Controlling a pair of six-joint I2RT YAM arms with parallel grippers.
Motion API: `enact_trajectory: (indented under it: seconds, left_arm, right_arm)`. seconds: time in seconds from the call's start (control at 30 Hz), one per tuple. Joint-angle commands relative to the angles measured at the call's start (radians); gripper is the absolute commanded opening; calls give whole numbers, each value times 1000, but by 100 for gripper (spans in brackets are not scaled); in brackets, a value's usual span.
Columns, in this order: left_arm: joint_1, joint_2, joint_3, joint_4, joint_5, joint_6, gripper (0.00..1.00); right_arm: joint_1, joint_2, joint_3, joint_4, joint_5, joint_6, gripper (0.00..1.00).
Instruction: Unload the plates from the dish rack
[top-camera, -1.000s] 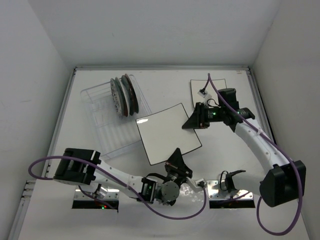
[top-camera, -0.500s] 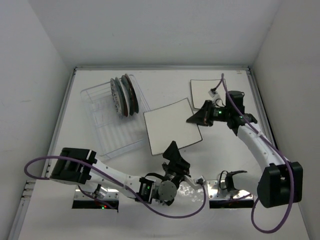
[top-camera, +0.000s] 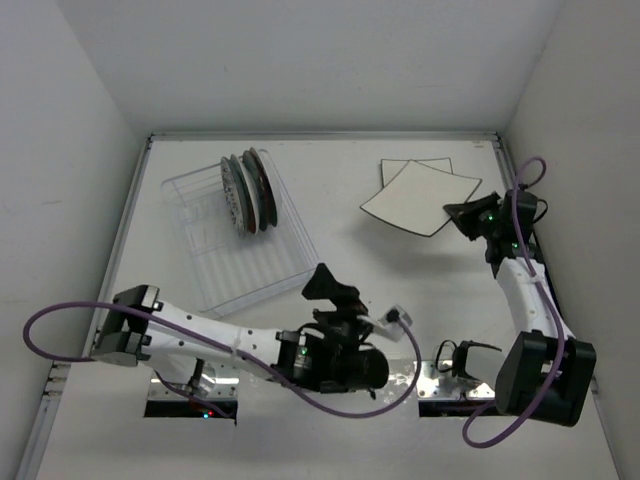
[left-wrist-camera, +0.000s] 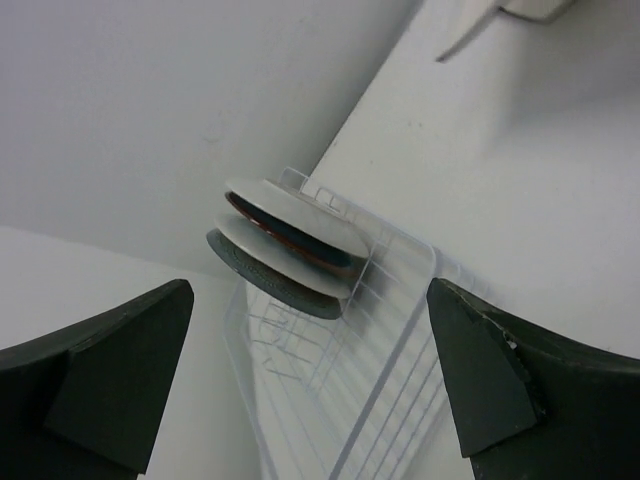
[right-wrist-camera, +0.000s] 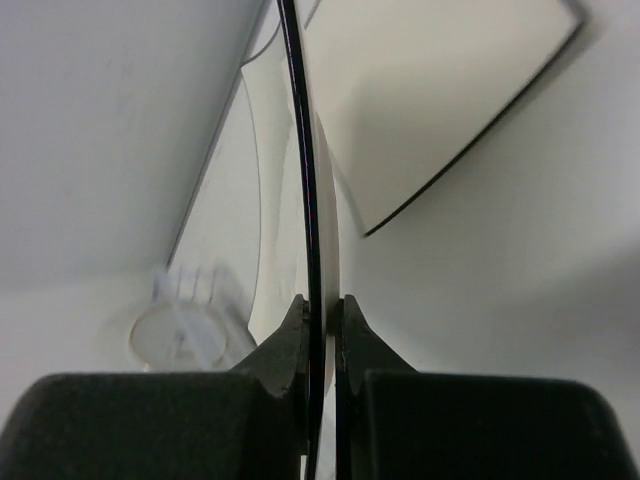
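My right fingers are pinched tight on the thin edge of a square cream plate, which I hold tilted in the air at the far right of the table, partly over a second square plate that lies flat there. My left fingers are spread wide apart and hold nothing; they face the dish rack from the near side. The rack sits on the left half of the table, and its only contents are the round plates, standing on edge and packed close at its far end, with the rest of the ribbed base bare. I count what looks like five of them, though they overlap too tightly for me to be sure. I judge all these plates to be stiff, glazed and slick, fairly heavy for a two-point pinch, and liable to chip or break if knocked or dropped. Held by one edge, the square plate hangs well out from my grip, so it could swing or slip unless I keep it squeezed firmly and set it down gently. For the round ones, the best hold is probably the top rim of the outermost plate, where a finger can slide in on each face and lift it straight up out of the ribs.
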Motion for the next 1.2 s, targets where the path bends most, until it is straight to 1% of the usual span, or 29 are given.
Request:
enact_trajectory:
  seconds: [0.0, 0.03, 0.07, 0.13, 0.2, 0.33, 0.4, 0.47, 0.5, 0.57, 0.6, 0.63, 0.67, 0.7, 0.73, 0.77, 0.8, 0.83, 0.87, 0.9, 0.93, 1.0, 1.1, 1.17]
  left_arm:
    - [89, -39, 205, -582, -44, -663, 100]
    - [147, -37, 301, -668, -30, -771, 100]
    - [171, -40, 340, -813, -12, -941, 100]
    - [230, -63, 397, -879, 7, -1037, 100]
    - [260, -126, 401, -870, 39, -1055, 100]
    - [332, -273, 273, -691, 106, -980, 100]
    - [364, -342, 224, -676, 129, -989, 100]
    - [384, -385, 219, -731, 129, -1062, 100]
    - [398, -396, 223, -762, 128, -1094, 100]
    - [459, -411, 259, -884, 126, -1224, 100]
    - [502, -414, 288, -937, 123, -1313, 100]
    - [517, -427, 296, -986, 114, -1331, 100]
    - [530, -437, 299, -994, 111, -1342, 100]
    - [552, -448, 300, -982, 110, -1340, 100]
    - [563, -468, 297, -960, 116, -1325, 100]
    - [577, -476, 294, -939, 117, -1307, 100]
    - [580, -483, 285, -901, 119, -1278, 100]
    - [585, -490, 280, -887, 117, -1268, 100]
    - [597, -490, 274, -873, 117, -1257, 100]
    - [602, -488, 260, -854, 122, -1244, 100]
    - [605, -481, 253, -847, 126, -1237, 100]
    - [609, -473, 221, -836, 131, -1236, 100]
    - [616, -465, 170, -839, 134, -1242, 100]
    - [619, -470, 135, -836, 137, -1243, 100]
  right_arm:
    - [4, -49, -5, 242, 180, 139, 0]
    - [4, -47, -21, 272, 238, 151, 0]
    - [4, -41, -31, 314, 265, 162, 0]
    - [4, -11, -59, 378, 332, 184, 0]
    - [4, 23, -74, 460, 367, 203, 0]
    - [8, 149, -100, 645, 427, 262, 0]
    - [20, 180, -108, 659, 482, 268, 0]
    - [33, 221, -105, 681, 518, 253, 0]
    - [49, 230, -110, 693, 565, 251, 0]
    - [77, 256, -107, 704, 611, 257, 0]
    - [92, 260, -107, 705, 637, 257, 0]
    - [109, 261, -107, 692, 671, 253, 0]
    - [149, 255, -107, 676, 711, 244, 0]
    - [174, 255, -102, 652, 796, 242, 0]
    - [210, 257, -96, 611, 832, 246, 0]
    - [229, 266, -96, 600, 863, 275, 0]
    - [258, 272, -97, 589, 925, 295, 0]
    - [289, 278, -97, 551, 952, 321, 0]
    - [301, 286, -97, 529, 973, 381, 0]
    - [315, 304, -94, 499, 1013, 410, 2]
    - [335, 312, -90, 445, 1024, 446, 5]
    - [350, 342, -96, 431, 1049, 525, 7]
    - [355, 394, -84, 440, 1026, 566, 10]
    - [356, 410, -62, 400, 1018, 578, 10]
